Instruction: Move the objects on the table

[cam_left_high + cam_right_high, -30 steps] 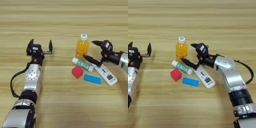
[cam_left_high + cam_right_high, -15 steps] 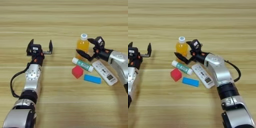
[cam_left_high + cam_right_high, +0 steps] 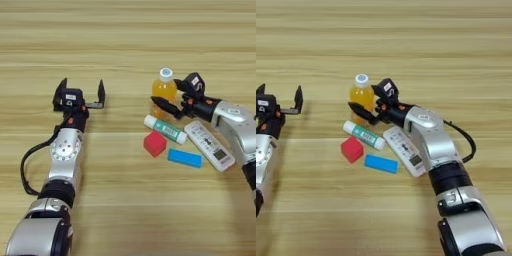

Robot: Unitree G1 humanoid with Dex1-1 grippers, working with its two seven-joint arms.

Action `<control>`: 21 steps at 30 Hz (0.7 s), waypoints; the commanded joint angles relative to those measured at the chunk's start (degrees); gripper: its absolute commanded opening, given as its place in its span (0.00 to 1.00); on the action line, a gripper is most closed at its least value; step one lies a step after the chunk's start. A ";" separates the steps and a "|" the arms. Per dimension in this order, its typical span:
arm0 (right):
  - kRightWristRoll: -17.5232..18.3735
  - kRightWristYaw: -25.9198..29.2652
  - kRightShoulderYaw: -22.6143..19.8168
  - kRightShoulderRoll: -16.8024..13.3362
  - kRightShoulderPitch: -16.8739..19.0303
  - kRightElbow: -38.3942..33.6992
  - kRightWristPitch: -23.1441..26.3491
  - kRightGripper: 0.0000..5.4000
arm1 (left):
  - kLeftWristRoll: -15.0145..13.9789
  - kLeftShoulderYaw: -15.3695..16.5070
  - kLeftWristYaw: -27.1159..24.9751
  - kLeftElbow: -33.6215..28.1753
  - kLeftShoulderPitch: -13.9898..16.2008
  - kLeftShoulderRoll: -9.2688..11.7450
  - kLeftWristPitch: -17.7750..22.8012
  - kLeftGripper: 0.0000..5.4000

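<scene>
Right gripper (image 3: 171,96), jaws spread, flanks bottle (image 3: 164,89); left gripper (image 3: 81,92) spread too.

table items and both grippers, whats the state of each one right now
bottle: upright, cap on, between the right gripper's fingers
tube: lying flat, capped
red cube: resting on the table, free
blue block: lying flat, free
remote: lying face up, free
right gripper: open, around the bottle
left gripper: open, empty, apart from the items
</scene>
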 commanded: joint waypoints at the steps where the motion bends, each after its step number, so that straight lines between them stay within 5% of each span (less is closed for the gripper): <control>1: -0.68 0.35 0.32 0.09 -1.11 0.74 -0.53 0.67 | 0.74 -0.30 0.27 0.65 -1.16 -0.12 -0.14 1.00; 21: 0.14 1.10 0.64 -0.45 0.95 -3.98 0.46 0.66 | 0.78 -0.42 0.36 0.46 -0.98 -0.07 -0.31 1.00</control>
